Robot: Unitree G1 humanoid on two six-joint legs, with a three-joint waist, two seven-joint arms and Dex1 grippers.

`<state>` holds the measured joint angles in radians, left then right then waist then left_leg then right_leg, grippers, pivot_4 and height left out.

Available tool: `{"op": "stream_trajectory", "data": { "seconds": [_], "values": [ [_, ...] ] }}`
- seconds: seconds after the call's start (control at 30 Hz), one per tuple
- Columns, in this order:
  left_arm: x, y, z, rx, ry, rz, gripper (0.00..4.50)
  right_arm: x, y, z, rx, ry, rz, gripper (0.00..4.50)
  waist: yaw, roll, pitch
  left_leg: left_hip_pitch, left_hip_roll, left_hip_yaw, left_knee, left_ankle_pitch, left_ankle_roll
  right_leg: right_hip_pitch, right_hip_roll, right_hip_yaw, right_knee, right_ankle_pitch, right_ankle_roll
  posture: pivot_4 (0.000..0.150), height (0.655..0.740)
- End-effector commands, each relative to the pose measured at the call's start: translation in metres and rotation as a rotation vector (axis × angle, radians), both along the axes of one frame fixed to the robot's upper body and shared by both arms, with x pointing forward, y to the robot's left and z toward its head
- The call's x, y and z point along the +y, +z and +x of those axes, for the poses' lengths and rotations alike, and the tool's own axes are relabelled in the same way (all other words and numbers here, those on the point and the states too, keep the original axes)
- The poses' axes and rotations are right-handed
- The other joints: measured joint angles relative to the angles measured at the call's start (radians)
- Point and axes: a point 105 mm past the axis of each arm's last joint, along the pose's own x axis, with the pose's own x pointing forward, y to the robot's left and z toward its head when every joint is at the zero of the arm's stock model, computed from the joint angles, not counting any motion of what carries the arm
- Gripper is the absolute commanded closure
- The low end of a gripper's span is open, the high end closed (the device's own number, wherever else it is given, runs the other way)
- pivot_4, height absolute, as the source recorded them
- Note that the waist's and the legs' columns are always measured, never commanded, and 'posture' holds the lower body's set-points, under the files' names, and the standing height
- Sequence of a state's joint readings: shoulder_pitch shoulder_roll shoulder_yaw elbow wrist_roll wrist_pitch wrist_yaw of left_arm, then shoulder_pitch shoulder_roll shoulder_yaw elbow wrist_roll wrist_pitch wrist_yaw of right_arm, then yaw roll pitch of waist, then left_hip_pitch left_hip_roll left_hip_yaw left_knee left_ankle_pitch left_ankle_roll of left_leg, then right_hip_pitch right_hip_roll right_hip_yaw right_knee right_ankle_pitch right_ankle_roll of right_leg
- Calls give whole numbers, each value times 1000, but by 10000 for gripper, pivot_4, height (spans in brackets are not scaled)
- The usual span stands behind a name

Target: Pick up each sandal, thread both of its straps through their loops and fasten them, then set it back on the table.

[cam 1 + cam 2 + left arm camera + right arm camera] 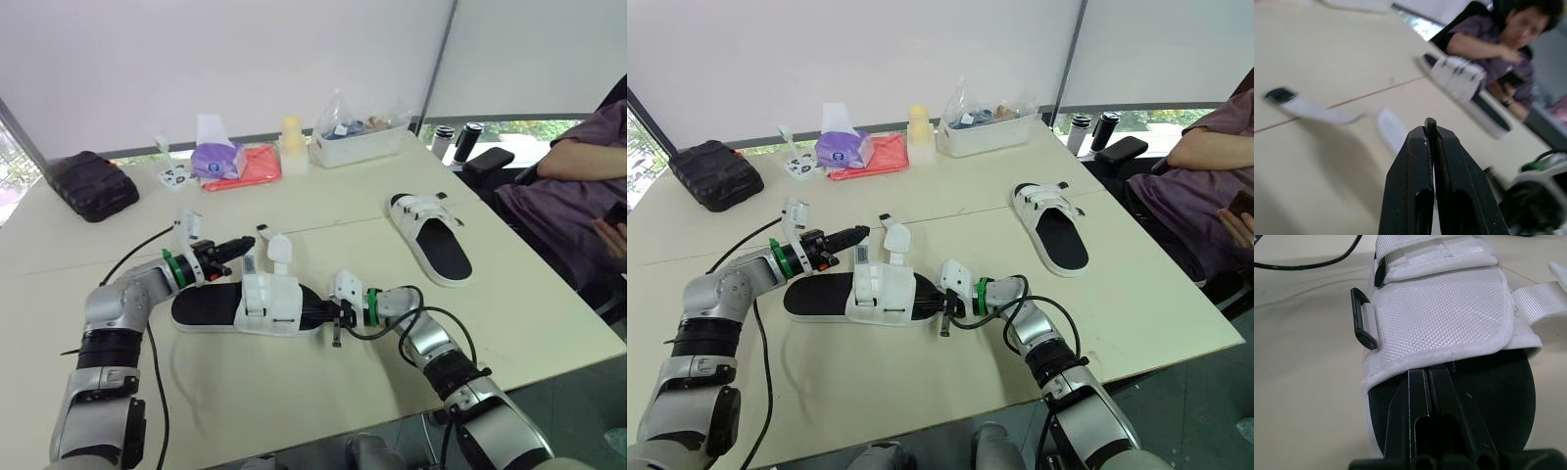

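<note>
Threading is the step in hand, though only one strap is through its loop so far. Near sandal (269,299) lies flat on the table (294,392) between both grippers. Rounded strap (279,252) and black-tipped strap (261,233) stick out from the sandal's far side. Black loop (1362,318) sits empty on the opposite side of its white upper.

Left gripper (243,244) hovers just beside those straps, fingers pressed together, nothing seen between them. Right gripper (328,313) lies over the sandal's toe end, fingers pressed together, tip touching the upper's hem. Cannot tell if it nips the hem.

Next move likely calls for the left fingers to spread, pinch a strap end and steer it across to the loop while the right steadies or lifts the sandal. Second sandal (436,240) rests well apart from the near sandal, to its right.
</note>
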<state>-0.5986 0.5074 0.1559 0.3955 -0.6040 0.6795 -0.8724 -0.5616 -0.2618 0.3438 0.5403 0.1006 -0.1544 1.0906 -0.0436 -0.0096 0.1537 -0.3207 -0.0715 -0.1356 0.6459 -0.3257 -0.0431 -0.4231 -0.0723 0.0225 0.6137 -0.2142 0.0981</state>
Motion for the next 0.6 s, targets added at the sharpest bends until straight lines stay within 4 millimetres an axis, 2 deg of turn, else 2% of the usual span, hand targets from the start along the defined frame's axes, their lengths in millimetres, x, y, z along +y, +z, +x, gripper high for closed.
{"op": "stream_trajectory", "data": {
  "seconds": [0.03,0.1,0.4,0.43,0.47,0.6],
  "values": [
    [-2,-13,3,-24,-27,109,44465,-17,-59,-20,174,-13,-189,45000,0,0,0,0,0,0,0,0,0,0,0,0,0,0,0,1500,7400],
    [-6,-22,4,-18,-51,135,44465,-16,-59,-21,175,-12,-189,45000,1,0,0,0,0,0,0,0,0,0,0,0,0,0,0,1500,7400],
    [-21,-28,20,-16,-94,61,44465,-14,-59,-21,172,-3,-193,45000,3,-2,-3,0,0,0,0,0,0,1,0,-1,0,0,0,1500,7400],
    [-23,-27,20,-12,-107,51,38371,-14,-59,-21,172,-3,-193,45000,3,-2,-3,0,0,0,0,0,0,1,0,-1,0,0,0,1500,7400],
    [-24,-27,20,-13,-121,47,35841,-15,-59,-21,172,-3,-194,45000,2,-2,-3,0,0,-1,0,0,0,1,0,-1,0,0,0,1500,7400],
    [-30,-20,21,-31,-153,30,16762,-15,-60,-21,172,-4,-196,45000,2,-2,-3,0,0,-1,0,0,0,1,0,-2,0,0,0,1500,7400]
  ]
}}
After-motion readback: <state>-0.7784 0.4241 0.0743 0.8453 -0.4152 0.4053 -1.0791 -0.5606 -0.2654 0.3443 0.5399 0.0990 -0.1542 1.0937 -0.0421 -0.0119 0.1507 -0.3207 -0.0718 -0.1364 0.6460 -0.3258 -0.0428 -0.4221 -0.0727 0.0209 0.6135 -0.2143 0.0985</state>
